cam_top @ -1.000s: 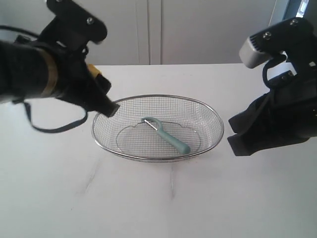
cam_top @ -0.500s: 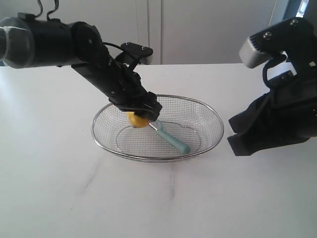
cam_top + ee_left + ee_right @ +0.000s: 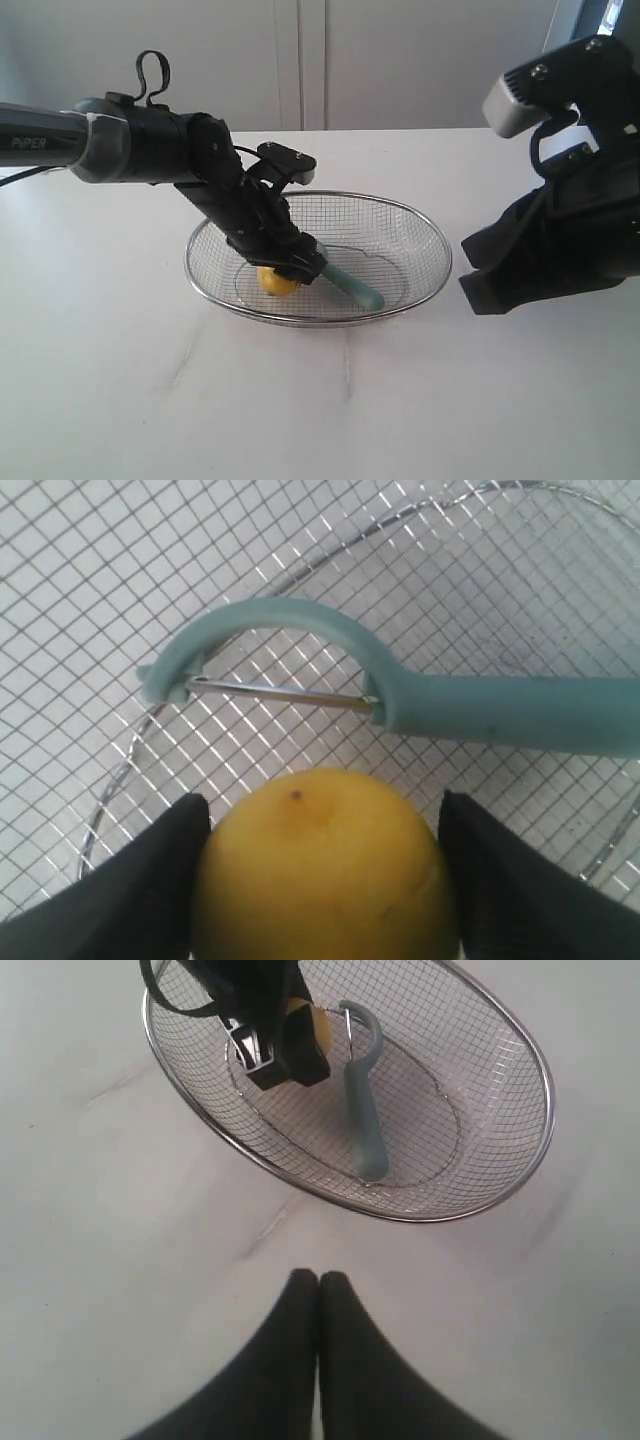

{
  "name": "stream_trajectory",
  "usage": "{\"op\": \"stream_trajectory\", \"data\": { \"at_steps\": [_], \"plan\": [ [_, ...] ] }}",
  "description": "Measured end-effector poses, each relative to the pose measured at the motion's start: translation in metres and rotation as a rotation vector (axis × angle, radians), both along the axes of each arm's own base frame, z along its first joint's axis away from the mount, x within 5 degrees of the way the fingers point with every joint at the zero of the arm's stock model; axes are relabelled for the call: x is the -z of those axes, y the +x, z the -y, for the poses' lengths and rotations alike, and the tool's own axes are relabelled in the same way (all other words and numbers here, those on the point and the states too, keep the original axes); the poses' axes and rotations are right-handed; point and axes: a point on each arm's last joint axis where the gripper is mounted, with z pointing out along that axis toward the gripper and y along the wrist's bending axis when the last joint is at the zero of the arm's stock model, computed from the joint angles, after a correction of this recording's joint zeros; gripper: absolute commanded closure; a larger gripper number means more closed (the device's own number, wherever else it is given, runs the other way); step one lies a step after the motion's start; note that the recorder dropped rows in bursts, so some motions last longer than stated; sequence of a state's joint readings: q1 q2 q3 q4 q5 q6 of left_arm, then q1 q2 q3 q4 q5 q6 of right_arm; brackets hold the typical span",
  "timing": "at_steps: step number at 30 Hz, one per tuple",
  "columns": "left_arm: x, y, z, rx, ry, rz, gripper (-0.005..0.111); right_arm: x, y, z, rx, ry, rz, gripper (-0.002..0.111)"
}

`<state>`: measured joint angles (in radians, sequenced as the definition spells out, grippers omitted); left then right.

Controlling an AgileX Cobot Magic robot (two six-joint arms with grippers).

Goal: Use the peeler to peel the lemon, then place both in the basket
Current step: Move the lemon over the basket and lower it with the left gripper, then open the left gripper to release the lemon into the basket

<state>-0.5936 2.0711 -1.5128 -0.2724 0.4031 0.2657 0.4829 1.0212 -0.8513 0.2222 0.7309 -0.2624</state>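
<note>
The silver mesh basket (image 3: 432, 240) stands mid-table. The teal peeler (image 3: 356, 289) lies inside it, its curved head and blade (image 3: 280, 693) just past the lemon. My left gripper (image 3: 292, 268) reaches down into the basket and is shut on the yellow lemon (image 3: 274, 282), with one black finger (image 3: 165, 870) pressed against each side of the lemon (image 3: 320, 870). The fruit sits low at the basket floor (image 3: 90, 590). My right gripper (image 3: 319, 1280) is shut and empty, hovering over the bare table to the right of the basket (image 3: 545, 1090). From there I see the peeler (image 3: 363, 1110) and a sliver of lemon (image 3: 319, 1026).
The white table (image 3: 330, 400) spreads all around the basket. The right arm's bulky black body (image 3: 560, 240) hangs near the basket's right rim. A pale wall or cabinet front (image 3: 400, 60) stands behind the table's far edge.
The left arm swung in from the left with the lemon and lowered it into the basket beside the peeler's head. The right arm, peeler and basket have not moved.
</note>
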Motion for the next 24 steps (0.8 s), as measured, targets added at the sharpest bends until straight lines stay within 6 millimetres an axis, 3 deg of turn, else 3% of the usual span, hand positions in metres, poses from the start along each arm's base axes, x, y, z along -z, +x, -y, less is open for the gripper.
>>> {"op": "stream_trajectory", "data": {
  "at_steps": [6,8,15,20,24],
  "plan": [
    [0.001,0.005,-0.007,-0.095,-0.02,-0.044,0.042,0.0,0.0,0.0,0.0,0.0,0.0,0.108],
    [0.001,0.007,-0.012,-0.116,-0.02,-0.062,0.032,0.0,0.0,0.0,0.0,0.0,0.0,0.108],
    [-0.007,0.007,-0.023,-0.133,-0.006,-0.107,0.031,0.0,0.0,0.0,0.0,0.0,0.0,0.108],
    [-0.03,0.002,-0.027,-0.125,-0.023,-0.089,0.032,0.0,0.0,0.0,0.0,0.0,0.0,0.108],
    [-0.05,-0.006,-0.031,-0.108,-0.026,-0.081,0.042,0.0,0.0,0.0,0.0,0.0,0.0,0.108]
  ]
}}
